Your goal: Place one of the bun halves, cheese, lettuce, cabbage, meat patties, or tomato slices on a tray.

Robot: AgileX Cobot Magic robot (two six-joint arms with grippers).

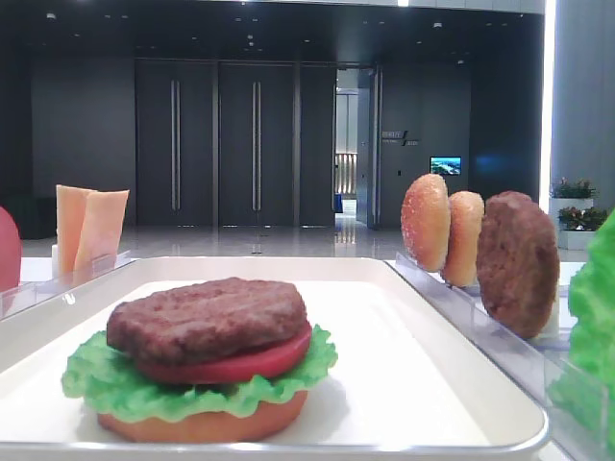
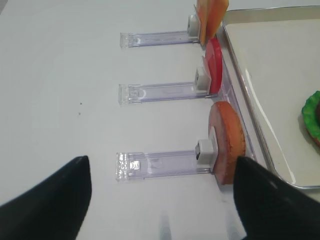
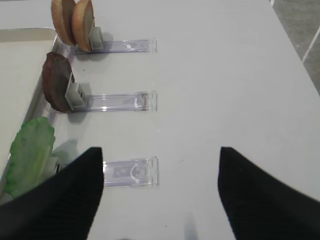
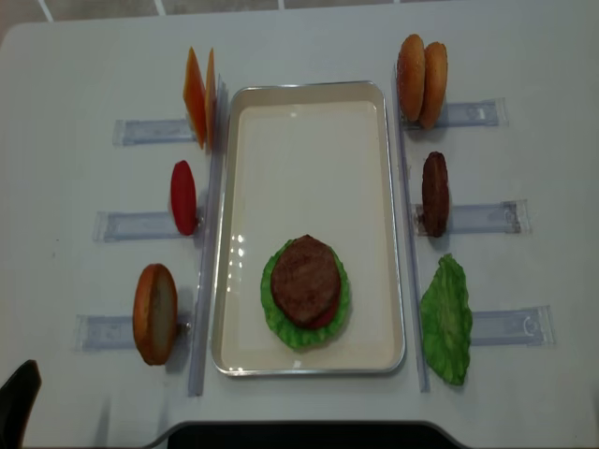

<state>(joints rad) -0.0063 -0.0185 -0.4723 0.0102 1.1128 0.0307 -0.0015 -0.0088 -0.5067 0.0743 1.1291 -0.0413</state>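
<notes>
Patty [image 4: 305, 277] is stacked on tomato, lettuce and bun in the tray [image 4: 309, 122]; the right end effector [image 3: 160, 192] is held wide, empty, over the table [image 3: 225, 90], well apart.

We're looking across a big public lobby or exhibition hall, not a kitchen. At the back of the high exterior view stand tall dark double doors [image 1: 216, 144] with long vertical handles, set in a dark panelled wall. Right of centre an open doorway [image 1: 348, 144] gives onto a brighter corridor. Beside it we see a small lit screen [image 1: 445, 165] on the wall, and at the far right planters [image 1: 575, 202] with flowers. The polished floor [image 1: 259, 238] mirrors the lights. Up close, a white table [image 4: 309, 42] carries toy food stood in clear plastic racks [image 4: 468, 217], laid out like a demo station.
</notes>
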